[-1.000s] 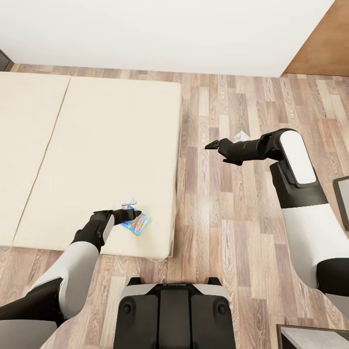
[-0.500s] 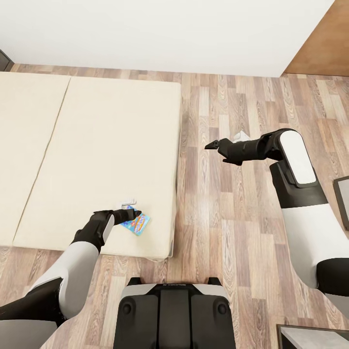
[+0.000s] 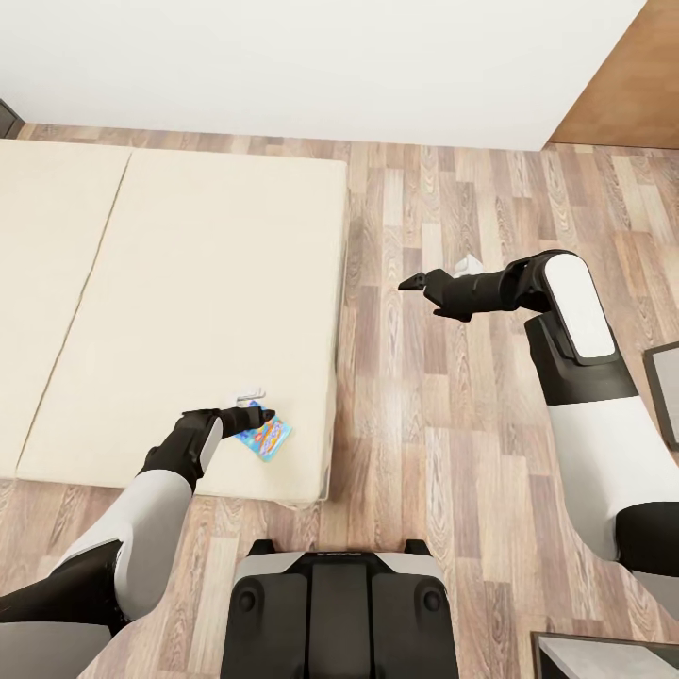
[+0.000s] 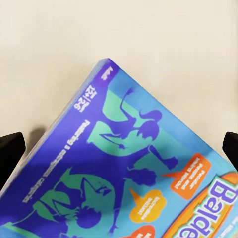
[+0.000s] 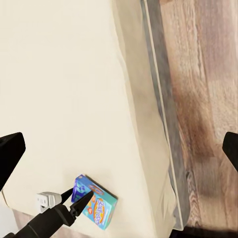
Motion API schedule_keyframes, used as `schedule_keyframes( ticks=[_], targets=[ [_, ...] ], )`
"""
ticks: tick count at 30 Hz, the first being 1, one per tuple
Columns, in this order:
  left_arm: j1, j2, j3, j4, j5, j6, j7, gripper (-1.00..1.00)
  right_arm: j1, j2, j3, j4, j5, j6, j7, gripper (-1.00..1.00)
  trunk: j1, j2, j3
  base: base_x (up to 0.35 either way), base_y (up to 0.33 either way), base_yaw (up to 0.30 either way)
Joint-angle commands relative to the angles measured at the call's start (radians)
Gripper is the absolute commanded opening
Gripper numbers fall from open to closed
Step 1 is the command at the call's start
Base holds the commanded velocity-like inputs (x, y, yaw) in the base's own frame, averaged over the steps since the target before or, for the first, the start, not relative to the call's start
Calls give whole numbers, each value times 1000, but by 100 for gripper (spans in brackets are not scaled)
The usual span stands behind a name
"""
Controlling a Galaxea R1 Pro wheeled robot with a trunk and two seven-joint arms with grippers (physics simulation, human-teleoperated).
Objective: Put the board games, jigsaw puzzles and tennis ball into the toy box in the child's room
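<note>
While the left gripper (image 3: 265, 413) reaches over the near corner of the bed (image 3: 189, 283), its fingertips sit at the edge of the small blue board game (image 3: 265, 436). The right wrist view shows those two fingers parted in a narrow V astride the box's corner; whether they bite yet, I cannot tell.

Step in hand, by my reading: getting a grip on this game. To do it well, the fingers should straddle the thin edge squarely, one above and one below, and close firmly before any lift. The box is flat on soft mattress, so a shallow pinch may let it pivot or slip. Lift slowly, keep it level.

The box is flat and rectangular, lying close to the bed's floor-side edge. Left wrist view: glossy blue lid with purple and teal dancing silhouettes, orange speech bubbles, partial lettering in an orange oval.

Further right, the right gripper (image 3: 411, 281) hangs over bare wooden floor (image 3: 453, 424), well apart from the bed. Its fingertips are wide apart, holding nothing.
</note>
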Motion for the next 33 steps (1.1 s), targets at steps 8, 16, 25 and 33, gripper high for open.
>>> schedule_keyframes(
  ticks=[8,16,25,33],
  targets=[
    [-1,-2,8,-2,-10,5,-9,100,-1,-1,1,0,-9,1,-10,100,1,-2,-1,0,-16,0],
    [-1,-2,8,-2,-10,5,-9,100,-1,-1,1,1,-8,1,-10,100,1,-2,-1,0,-187,0],
    [-1,-2,8,-2,-10,4,-9,100,0,-2,1,0,-9,1,-10,100,1,-2,-1,0,-34,0],
    [-1,-2,8,-2,-10,4,-9,100,1,-4,1,1,-10,1,-10,100,1,-2,-1,0,-2,0]
  ],
)
